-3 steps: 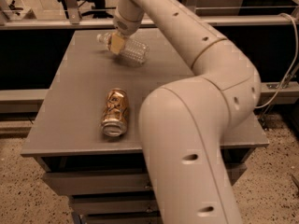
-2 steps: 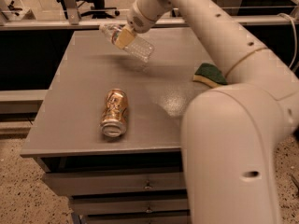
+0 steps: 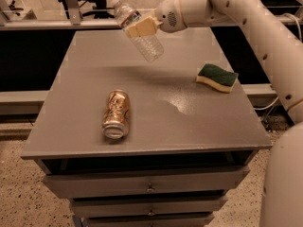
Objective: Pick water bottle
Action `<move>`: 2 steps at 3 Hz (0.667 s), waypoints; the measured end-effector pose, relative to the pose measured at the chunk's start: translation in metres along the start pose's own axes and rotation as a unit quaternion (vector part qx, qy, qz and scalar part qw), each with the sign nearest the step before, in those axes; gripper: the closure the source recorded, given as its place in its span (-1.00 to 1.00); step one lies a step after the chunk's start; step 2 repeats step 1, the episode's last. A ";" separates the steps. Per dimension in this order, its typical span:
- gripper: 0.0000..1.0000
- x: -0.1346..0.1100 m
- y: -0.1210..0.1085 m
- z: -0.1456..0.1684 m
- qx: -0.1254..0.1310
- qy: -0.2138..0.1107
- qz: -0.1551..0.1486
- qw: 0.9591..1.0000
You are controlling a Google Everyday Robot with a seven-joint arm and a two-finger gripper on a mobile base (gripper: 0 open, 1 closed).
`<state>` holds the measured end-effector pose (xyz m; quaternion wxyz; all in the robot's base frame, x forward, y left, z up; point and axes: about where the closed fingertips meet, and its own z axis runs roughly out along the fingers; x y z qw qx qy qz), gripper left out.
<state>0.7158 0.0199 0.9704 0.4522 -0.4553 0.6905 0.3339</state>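
The water bottle (image 3: 139, 32) is a small clear ribbed plastic bottle with a white cap and a coloured label band near the neck. It hangs tilted in the air above the far part of the grey table (image 3: 71, 103), cap up and to the left. My gripper (image 3: 140, 27) is shut on the bottle's upper body, its tan fingers (image 3: 142, 26) wrapped across it. The white arm reaches in from the upper right.
A gold drink can (image 3: 116, 113) lies on its side at the table's front left. A green and yellow sponge (image 3: 217, 77) lies at the right. Drawers (image 3: 149, 183) sit below the tabletop. A railing and chair legs stand behind the table.
The gripper has lifted the water bottle higher above the far part of the table and carried it up and to the right. The arm has swung aside, uncovering the sponge.
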 end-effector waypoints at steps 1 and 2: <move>1.00 -0.018 0.009 -0.034 0.005 -0.050 0.020 0.999; 1.00 -0.018 0.009 -0.034 0.005 -0.050 0.020 0.999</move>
